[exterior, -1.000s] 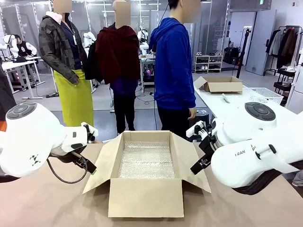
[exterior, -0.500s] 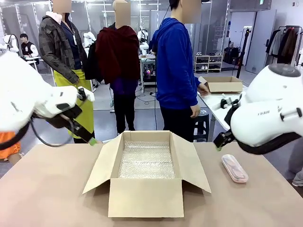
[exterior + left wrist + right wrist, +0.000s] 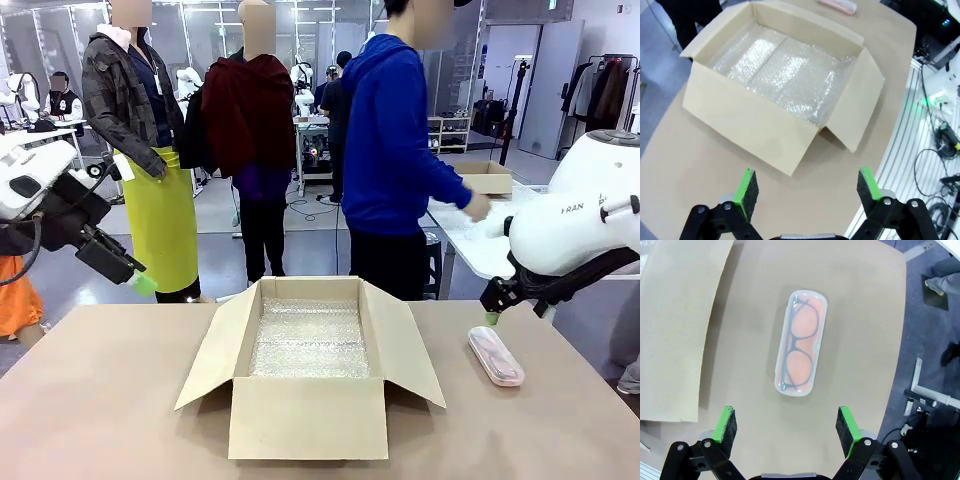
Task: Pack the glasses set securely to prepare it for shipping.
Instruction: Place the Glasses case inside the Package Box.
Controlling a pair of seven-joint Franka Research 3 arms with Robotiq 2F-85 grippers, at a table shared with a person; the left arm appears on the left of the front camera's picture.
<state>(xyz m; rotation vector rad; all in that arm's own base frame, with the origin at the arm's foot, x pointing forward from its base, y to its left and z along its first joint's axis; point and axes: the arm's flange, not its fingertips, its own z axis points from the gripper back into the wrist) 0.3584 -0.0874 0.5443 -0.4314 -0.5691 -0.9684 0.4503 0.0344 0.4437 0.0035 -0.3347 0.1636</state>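
A: Where is the pink glasses case (image 3: 496, 356)?

B: Flat on the bench (image 3: 100, 400), to the right of the open cardboard box (image 3: 308, 420), near its right flap but apart from it. In the right wrist view the case (image 3: 801, 342) shows dark-framed glasses through its clear top.

A: And the right arm's fingers (image 3: 726, 422)?

B: Spread wide, holding nothing. They hang above the case without touching it, and the case lies ahead of the gap between them. In the front view their green tip (image 3: 492, 318) sits just above the case's far end.

A: The left arm's fingers (image 3: 747, 187)?

B: Also spread wide and empty. In the front view they (image 3: 140, 283) are raised off the bench's far left corner, well away from the box. Their wrist camera looks down into the box (image 3: 747, 127) from that side (the pink case (image 3: 838, 5) just peeks in at the top edge).

A: What is in the box?

B: Bubble wrap (image 3: 308, 338) lines the bottom, and all four flaps stand open.

A: The person?

B: The person in the blue hoodie (image 3: 390, 150) stands at the far side, turned to a white side table, with one hand (image 3: 478, 207) reaching over it
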